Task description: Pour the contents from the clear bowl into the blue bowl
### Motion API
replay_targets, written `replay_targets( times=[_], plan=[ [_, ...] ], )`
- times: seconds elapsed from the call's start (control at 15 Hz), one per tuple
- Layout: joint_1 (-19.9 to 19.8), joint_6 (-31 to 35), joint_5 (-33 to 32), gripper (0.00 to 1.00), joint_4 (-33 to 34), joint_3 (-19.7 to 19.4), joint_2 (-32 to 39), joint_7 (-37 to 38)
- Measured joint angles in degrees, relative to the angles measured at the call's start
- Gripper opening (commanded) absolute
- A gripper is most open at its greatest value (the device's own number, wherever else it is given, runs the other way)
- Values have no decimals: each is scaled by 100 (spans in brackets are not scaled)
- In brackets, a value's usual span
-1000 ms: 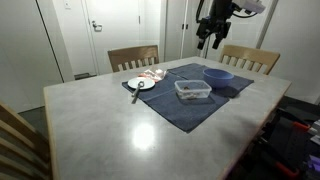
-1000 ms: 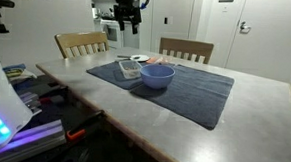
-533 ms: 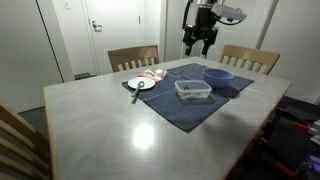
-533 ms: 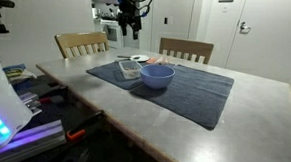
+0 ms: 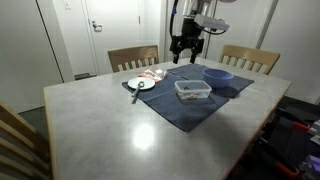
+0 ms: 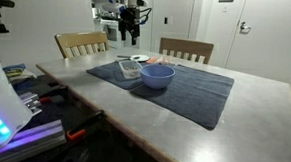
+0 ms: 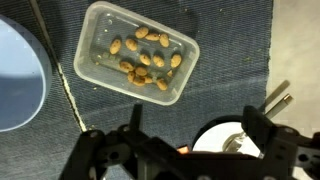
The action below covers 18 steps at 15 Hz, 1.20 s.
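Note:
The clear bowl [image 5: 192, 90] sits on the dark blue mat [image 5: 190, 105] and holds several small tan nuts; it shows in the wrist view [image 7: 136, 52] near the top, and only partly behind the blue bowl in an exterior view [image 6: 131, 70]. The blue bowl [image 5: 217, 76] stands beside it on the mat, also in an exterior view [image 6: 157, 76] and at the left edge of the wrist view [image 7: 18, 75]. My gripper [image 5: 186, 48] hangs open and empty in the air above the mat, also in an exterior view [image 6: 131, 32] and the wrist view [image 7: 195, 135].
A white round plate [image 5: 141, 84] with cutlery [image 5: 136, 93] sits on the mat's far corner, partly hidden by the gripper's right finger in the wrist view [image 7: 228, 140]. Two wooden chairs [image 5: 133, 58] [image 5: 249, 59] stand behind the table [image 5: 110, 130]. A third chair [image 5: 18, 140] is at the near corner.
My gripper has moved sideways from above the blue bowl's side toward the plate and has come somewhat lower. The bowls and plate have not moved.

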Motion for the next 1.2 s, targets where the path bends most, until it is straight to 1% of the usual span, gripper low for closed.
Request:
replay_targets(
  times=[0.4, 0.87, 1.0, 1.2],
  plan=[
    [19, 42, 332, 100, 319, 42, 513, 3],
    [23, 326, 380, 100, 506, 43, 897, 16],
    [24, 314, 439, 100, 555, 56, 1002, 77],
    [24, 109, 547, 100, 601, 75, 1096, 169]
  ],
)
